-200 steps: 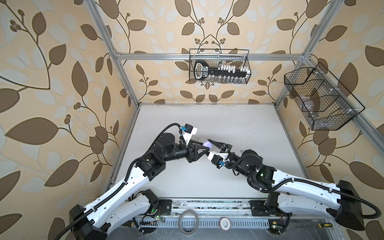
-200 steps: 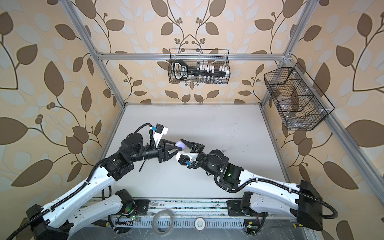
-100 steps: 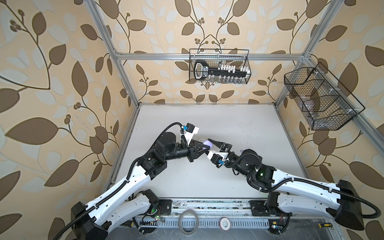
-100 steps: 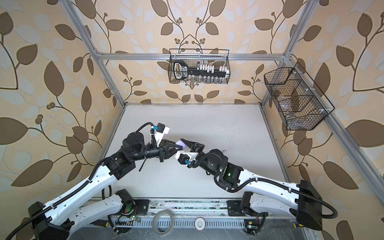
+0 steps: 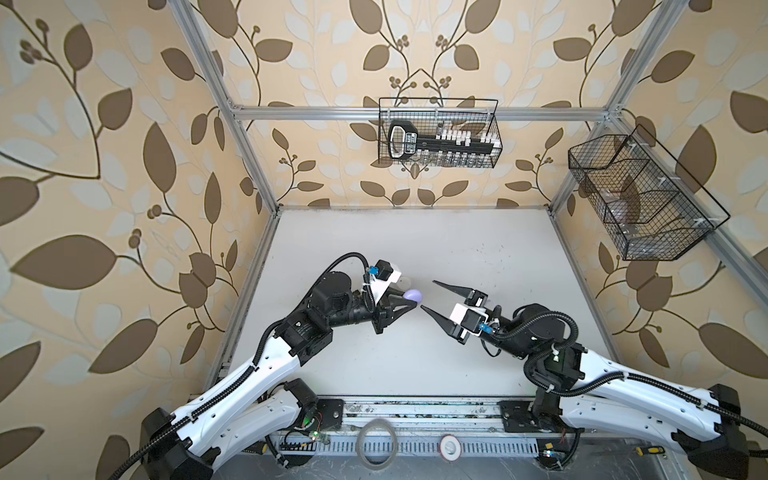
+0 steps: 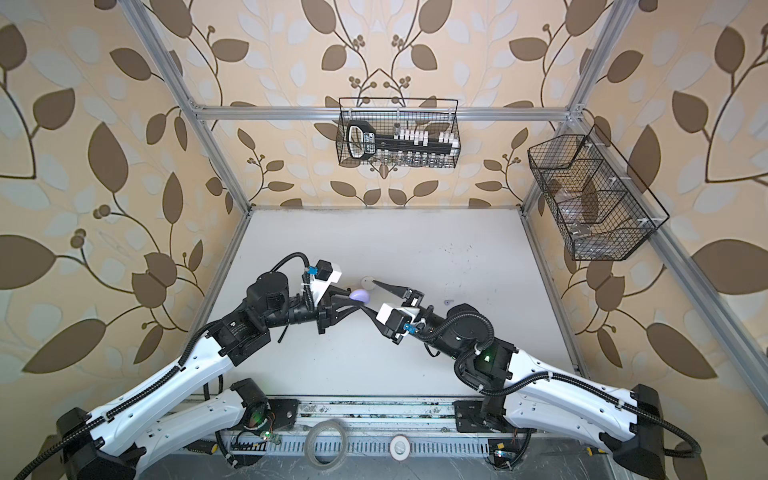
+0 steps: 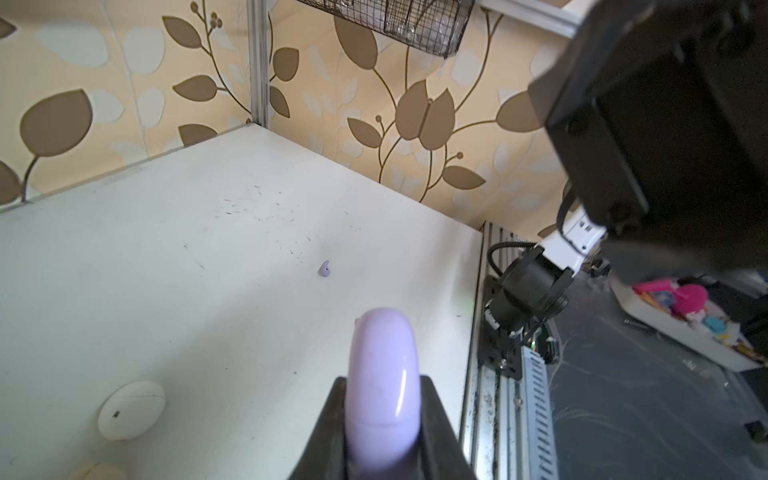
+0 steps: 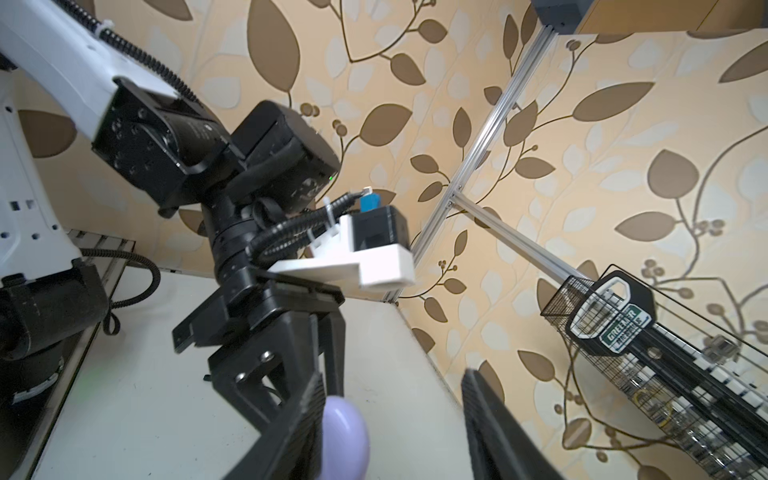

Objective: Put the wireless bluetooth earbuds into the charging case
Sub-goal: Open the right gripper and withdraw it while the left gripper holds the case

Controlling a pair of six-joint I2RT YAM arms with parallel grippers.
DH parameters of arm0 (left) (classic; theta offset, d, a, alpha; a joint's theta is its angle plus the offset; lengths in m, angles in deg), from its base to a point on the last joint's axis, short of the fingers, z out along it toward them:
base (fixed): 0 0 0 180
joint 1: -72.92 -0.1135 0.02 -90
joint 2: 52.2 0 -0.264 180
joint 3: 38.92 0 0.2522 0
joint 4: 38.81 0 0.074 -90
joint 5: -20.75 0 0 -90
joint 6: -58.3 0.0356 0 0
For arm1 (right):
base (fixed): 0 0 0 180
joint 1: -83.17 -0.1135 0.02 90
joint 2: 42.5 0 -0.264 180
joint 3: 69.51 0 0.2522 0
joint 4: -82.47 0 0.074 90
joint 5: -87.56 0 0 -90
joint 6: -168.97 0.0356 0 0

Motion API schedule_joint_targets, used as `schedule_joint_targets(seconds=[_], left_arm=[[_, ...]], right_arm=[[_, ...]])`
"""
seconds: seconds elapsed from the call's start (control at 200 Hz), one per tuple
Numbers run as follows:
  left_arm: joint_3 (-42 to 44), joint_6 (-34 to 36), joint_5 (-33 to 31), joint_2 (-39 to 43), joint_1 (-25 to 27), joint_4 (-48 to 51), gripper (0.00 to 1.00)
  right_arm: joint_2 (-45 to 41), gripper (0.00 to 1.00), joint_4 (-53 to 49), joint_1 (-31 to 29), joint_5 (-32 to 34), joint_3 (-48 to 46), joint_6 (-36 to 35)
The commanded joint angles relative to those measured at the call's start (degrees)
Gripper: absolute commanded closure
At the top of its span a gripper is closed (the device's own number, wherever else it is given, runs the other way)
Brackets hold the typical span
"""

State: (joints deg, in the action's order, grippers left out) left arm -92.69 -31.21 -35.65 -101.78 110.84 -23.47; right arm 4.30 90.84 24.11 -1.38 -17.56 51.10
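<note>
A closed lavender charging case (image 5: 414, 296) (image 6: 360, 295) hangs above the table, with my left gripper (image 5: 406, 302) (image 7: 383, 419) shut on its lower half (image 7: 382, 386). My right gripper (image 5: 428, 295) (image 8: 395, 419) faces it from the right with its jaws open. In the right wrist view one finger (image 8: 299, 424) lies close beside the case (image 8: 349, 432); the opposite finger stands well clear. One lavender earbud (image 7: 324, 269) (image 6: 448, 302) lies alone on the white table, right of both grippers.
A closed white case (image 7: 131, 409) (image 6: 367, 282) lies on the table just behind the grippers, and a cream one (image 7: 97, 471) shows at the left wrist view's edge. Wire baskets hang on the back wall (image 5: 438, 133) and the right wall (image 5: 640, 199).
My left gripper's jaws have closed onto the lavender case. The right gripper's jaws have widened a little. The left arm stayed nearly in place; the right arm moved up and back to the right.
</note>
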Motion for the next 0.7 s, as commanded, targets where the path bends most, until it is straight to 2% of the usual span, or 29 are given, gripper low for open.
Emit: schedule_joint_targets(seconds=[0.0, 0.11, 0.36, 0.56, 0.695], left_arm=[[0.66, 6.80, 2.32, 1.85, 0.24, -1.58, 1.00], [1.41, 6.98, 2.82, 3.29, 0.32, -2.15, 1.00], [1.57, 6.56, 4.87, 5.22, 0.41, -2.32, 1.00], [1.09, 6.24, 7.32, 5.96, 1.07, -2.20, 1.00], [1.37, 6.43, 8.38, 6.82, 1.38, -2.11, 1.00]], right_arm=[[0.58, 0.48, -0.87, 2.08, -3.67, -1.40, 3.85], [1.61, 0.47, -2.09, 2.11, -6.77, -1.19, 2.91], [5.26, 0.46, -3.44, 1.96, -8.47, -1.02, 2.53], [7.90, 0.47, -2.33, 2.38, -6.14, -0.85, 2.68], [8.87, 0.54, -0.40, 3.75, -3.34, -0.02, 3.95]])
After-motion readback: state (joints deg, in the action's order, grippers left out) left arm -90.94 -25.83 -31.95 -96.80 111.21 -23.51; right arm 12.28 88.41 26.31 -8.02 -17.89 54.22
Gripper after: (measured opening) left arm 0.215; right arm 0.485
